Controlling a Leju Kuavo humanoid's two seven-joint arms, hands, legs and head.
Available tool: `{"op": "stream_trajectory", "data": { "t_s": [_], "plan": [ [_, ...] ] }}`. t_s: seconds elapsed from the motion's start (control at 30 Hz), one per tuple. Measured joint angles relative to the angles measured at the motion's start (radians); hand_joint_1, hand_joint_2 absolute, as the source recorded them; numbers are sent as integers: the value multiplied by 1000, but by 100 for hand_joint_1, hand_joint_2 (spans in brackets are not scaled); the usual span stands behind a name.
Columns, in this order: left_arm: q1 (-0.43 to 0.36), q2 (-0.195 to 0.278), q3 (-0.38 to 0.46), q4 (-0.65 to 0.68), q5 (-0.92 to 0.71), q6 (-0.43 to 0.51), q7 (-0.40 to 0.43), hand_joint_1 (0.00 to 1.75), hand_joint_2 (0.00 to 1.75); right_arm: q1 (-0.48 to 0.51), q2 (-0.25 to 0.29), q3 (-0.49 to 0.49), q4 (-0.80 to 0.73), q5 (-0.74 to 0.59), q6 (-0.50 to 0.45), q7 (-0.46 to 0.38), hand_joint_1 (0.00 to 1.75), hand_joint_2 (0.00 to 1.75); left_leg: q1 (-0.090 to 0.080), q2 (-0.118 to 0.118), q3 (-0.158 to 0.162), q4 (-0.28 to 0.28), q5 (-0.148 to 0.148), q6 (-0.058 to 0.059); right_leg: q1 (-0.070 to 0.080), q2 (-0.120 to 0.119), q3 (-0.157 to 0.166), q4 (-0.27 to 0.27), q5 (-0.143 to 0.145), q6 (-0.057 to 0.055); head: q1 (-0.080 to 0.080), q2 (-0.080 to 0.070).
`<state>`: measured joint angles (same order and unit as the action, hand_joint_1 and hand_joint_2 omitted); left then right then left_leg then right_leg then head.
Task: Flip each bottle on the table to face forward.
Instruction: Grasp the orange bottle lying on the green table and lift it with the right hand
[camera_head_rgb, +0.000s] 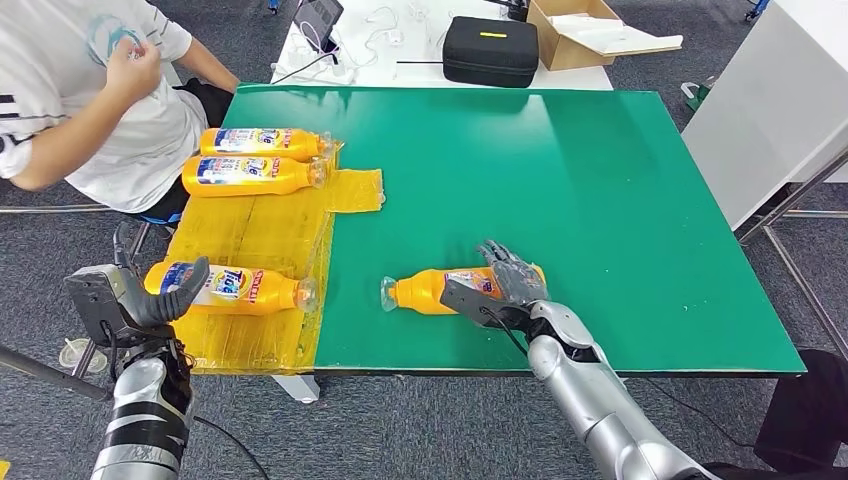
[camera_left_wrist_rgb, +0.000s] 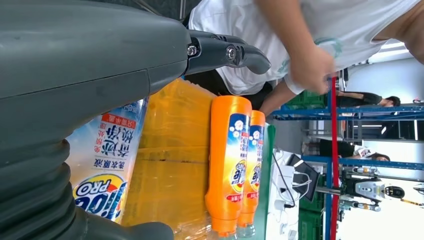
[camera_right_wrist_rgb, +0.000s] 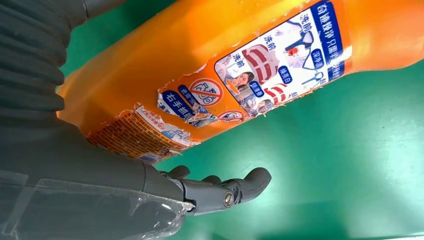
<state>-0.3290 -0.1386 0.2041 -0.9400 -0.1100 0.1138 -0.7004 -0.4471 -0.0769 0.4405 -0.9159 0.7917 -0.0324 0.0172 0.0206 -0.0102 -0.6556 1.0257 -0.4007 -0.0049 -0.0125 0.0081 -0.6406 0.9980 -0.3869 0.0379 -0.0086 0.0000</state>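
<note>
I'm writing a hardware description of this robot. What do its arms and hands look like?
Both arms are silver, segmented metal with dark joint gaps and thin black cables alongside. The left hand has a grey boxy cover and a thick grey thumb. The right hand has dark grey fingers; its wrist view shows a grey ribbed cover and clear plastic film.

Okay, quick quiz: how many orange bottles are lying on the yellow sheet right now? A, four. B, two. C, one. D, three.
D: three bottles lie on the yellow sheet, at and; the fourth bottle lies on the green mat by the right hand.
</note>
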Motion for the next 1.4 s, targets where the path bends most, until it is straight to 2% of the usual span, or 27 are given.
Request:
{"op": "stream_trajectory", "data": {
  "t_s": [0.1, 0.27, 0.3, 0.4, 0.43, 0.63, 1.1, 1.2, 1.3, 1.4],
  "plan": [
    [-3, -2, 0, 7, 1, 0, 0, 0, 175, -30, -4, 7, 34, 1, 31, 1, 0, 175, 0, 0, 1, 0, 0, 0, 0, 0, 0, 0, 0, 0, 0, 0],
    [-16, -4, 0, 33, 7, -7, 0, 0, 175, -112, -18, 36, 116, -3, 144, -11, 3, 175, 0, 1, 3, 0, 0, 1, 0, 0, 3, 0, 1, 0, 0, 0],
    [-20, -4, 0, 39, 7, -8, 0, 0, 175, -128, -20, 42, 133, -5, 161, -15, 35, 175, 0, 1, 3, 0, 1, 1, 0, 0, 3, 0, 1, 1, 0, 0],
    [-29, -7, 0, 58, 12, -10, 0, 0, 175, -173, -23, 63, 185, -8, 206, -25, 162, 175, 0, 0, 3, 0, 2, 2, 0, 0, 3, 0, 1, 1, 0, 0],
    [-33, -8, 0, 65, 15, -11, 0, 0, 175, -189, -24, 71, 203, -10, 223, -29, 173, 175, 0, 0, 3, 0, 2, 2, 0, 0, 3, 0, 2, 2, 0, 0],
    [-53, -15, 0, 104, 33, -21, 0, 0, 175, -264, -34, 115, 291, -16, 293, -50, 175, 175, 0, 0, 3, 0, 3, 2, 0, 0, 4, 0, 2, 2, 0, 0],
    [-61, -26, 0, 137, 49, -34, 0, 0, 175, -303, -41, 160, 345, -40, 285, -66, 175, 175, 0, 0, 3, 0, 2, 2, 0, 0, 4, 0, 2, 2, 0, 0],
    [-60, -31, 0, 143, 51, -45, 0, 0, 175, -280, -39, 158, 336, -96, 176, -87, 175, 175, 0, 0, 3, 0, 2, 2, 0, 0, 4, 0, 2, 2, 0, 0],
    [-55, -38, 0, 148, 54, -71, 5, 0, 175, -195, -22, 120, 268, -168, -60, -130, 175, 175, 0, -1, 1, 0, 2, 2, 0, -1, 3, 0, 2, 2, 0, 0],
    [-32, -51, -15, 137, 82, -163, 59, 0, 175, -69, 24, 40, 108, -193, -315, -229, 175, 175, 0, 0, 0, 0, 2, 2, 0, 0, 1, 0, 1, 2, -1, 0]
  ]
}}
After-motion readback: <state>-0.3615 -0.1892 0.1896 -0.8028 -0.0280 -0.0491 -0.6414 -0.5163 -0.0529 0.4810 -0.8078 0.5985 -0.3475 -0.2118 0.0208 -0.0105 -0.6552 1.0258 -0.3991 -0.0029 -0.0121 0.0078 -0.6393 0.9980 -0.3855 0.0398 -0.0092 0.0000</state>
